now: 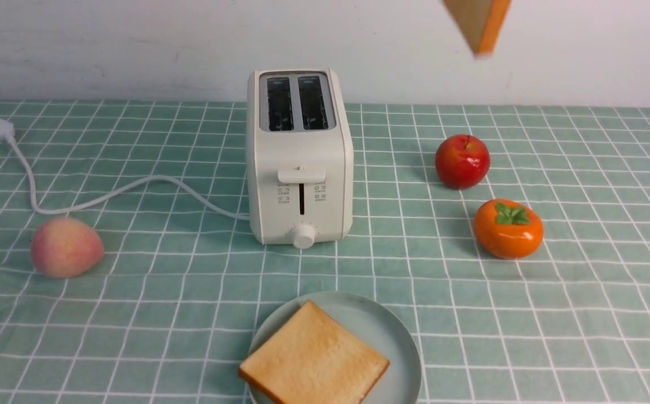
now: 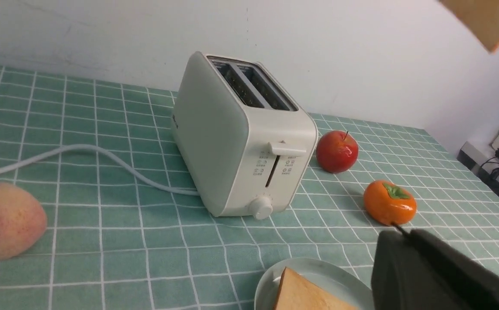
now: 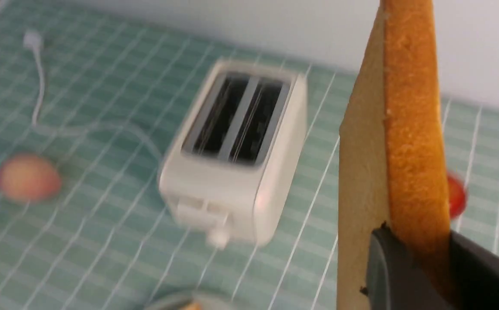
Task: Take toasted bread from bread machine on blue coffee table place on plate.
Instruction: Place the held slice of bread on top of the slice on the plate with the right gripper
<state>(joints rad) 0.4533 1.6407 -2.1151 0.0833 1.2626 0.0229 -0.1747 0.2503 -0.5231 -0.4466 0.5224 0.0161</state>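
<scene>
Right jaws clamp a toast (image 3: 413,142) by its rough orange crust, high above the counter's (image 1: 582,336) right half. Toaster (image 1: 299,163) stands mid-counter, slots empty, open checked surface around it. Second toast (image 1: 313,359) lies on the plate (image 1: 397,342) at the near edge. Left jaws: shut.

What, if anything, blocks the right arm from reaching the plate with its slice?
Probably nothing, so likely yes. The right gripper holds its slice high above the table; the apple and persimmon sit well clear of the plate, whose right part is bare beside the other slice.
</scene>
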